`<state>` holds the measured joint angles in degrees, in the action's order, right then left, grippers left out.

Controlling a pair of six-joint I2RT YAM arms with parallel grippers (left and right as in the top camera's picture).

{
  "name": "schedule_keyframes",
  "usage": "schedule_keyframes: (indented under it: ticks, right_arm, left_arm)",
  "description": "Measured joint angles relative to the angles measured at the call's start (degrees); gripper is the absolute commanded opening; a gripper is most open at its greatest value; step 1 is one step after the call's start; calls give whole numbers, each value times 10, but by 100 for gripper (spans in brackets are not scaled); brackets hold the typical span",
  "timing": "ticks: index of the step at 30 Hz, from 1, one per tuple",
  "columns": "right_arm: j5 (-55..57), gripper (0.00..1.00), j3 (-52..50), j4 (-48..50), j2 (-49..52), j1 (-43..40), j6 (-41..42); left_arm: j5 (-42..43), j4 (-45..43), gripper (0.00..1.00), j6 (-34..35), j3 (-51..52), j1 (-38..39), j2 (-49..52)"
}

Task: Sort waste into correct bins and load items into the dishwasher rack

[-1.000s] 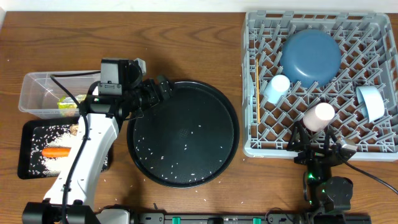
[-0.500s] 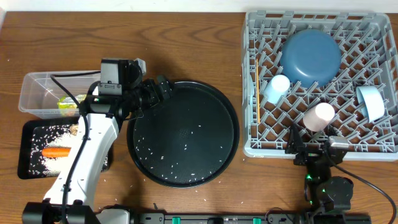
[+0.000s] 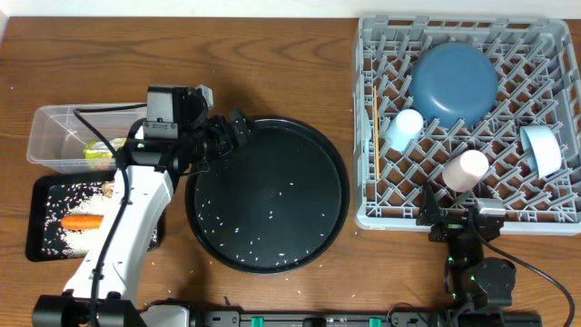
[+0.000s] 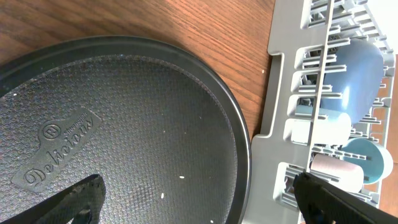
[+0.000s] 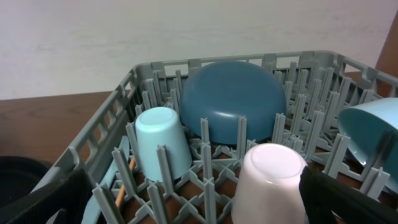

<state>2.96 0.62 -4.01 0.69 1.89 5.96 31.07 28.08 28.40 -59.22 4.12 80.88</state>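
Observation:
The grey dishwasher rack (image 3: 381,213) holds a dark-blue bowl (image 3: 454,86), a light-blue cup (image 3: 404,127), a pink cup (image 3: 467,168), a pale-blue bowl (image 3: 542,150) and chopsticks (image 3: 374,118). My right gripper (image 3: 457,211) stands open at the rack's front wall, just short of the pink cup (image 5: 270,183), holding nothing. My left gripper (image 3: 234,130) is open and empty over the rim of the round black tray (image 3: 268,195), which carries scattered rice grains (image 3: 272,215). The clear tub (image 3: 54,136) holds the wrapper (image 3: 98,150). The black tray (image 3: 45,222) holds the carrot (image 3: 82,221) and rice.
The left arm's white link (image 3: 127,227) lies over the right side of both bins. In the left wrist view the rack's corner (image 4: 277,93) stands close beside the round tray's rim (image 4: 242,162). Bare wooden table (image 3: 272,64) shows behind the tray.
The right gripper has turned slightly in place. The left arm has not moved.

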Motion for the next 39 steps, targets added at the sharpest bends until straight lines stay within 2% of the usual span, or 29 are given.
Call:
schedule_keyframes:
  ticks: [16,34,39]
  right_arm:
    - [0,99,0,0,0,0,-2]
    - [0,99,0,0,0,-1,-2]
    - [0,99,0,0,0,-1,-2]
  left_arm:
    - [0,1,98,0,1,0,-27]
    - [0,2,98,0,2,0,-511]
    - [-2,46,98,-8,2,0,-610]
